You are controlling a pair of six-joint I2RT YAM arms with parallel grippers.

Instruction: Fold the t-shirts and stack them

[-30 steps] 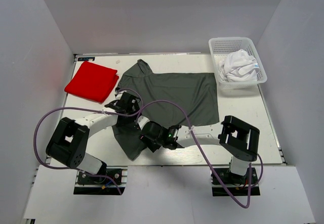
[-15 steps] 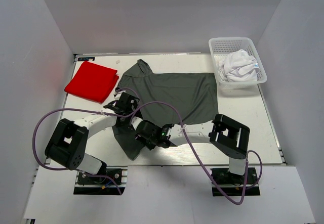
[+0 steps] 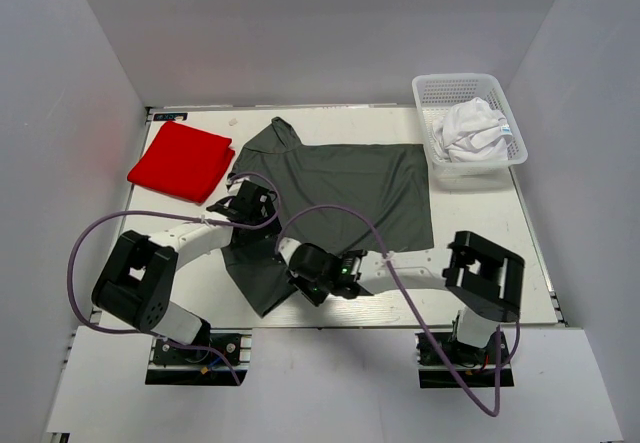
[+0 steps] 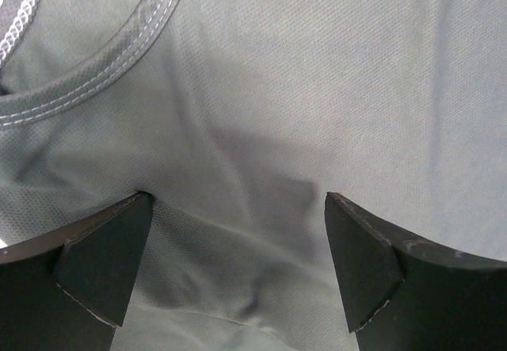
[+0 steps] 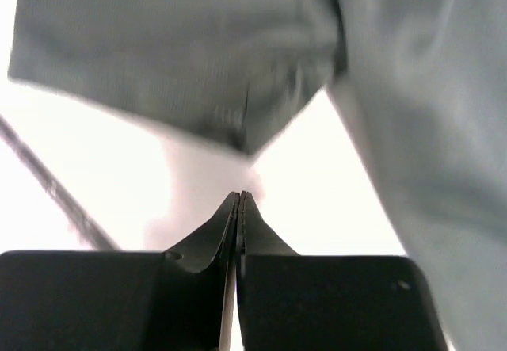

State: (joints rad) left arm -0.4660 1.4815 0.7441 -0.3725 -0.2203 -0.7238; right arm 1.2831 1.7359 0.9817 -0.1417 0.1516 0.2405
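A dark grey t-shirt (image 3: 350, 188) lies spread across the middle of the table, one sleeve reaching toward the near edge. A bright red t-shirt (image 3: 180, 160) lies folded at the far left. A crumpled white t-shirt (image 3: 472, 131) fills the basket. My left gripper (image 3: 252, 203) is open and low over the grey cloth (image 4: 317, 89), just below the collar seam (image 4: 103, 74), with nothing between its fingers (image 4: 238, 248). My right gripper (image 3: 297, 260) is shut and empty; its tips (image 5: 239, 196) rest over bare white table just short of the grey shirt's edge (image 5: 158, 50).
A white mesh basket (image 3: 425, 88) stands at the far right corner of the table (image 3: 500, 253). Purple cables loop from both arms over the near side of the table. Grey walls close in on three sides.
My right gripper's fingers have closed with no cloth between them, and the right arm has shifted a little by the near sleeve. The left gripper has stayed open over the shirt.
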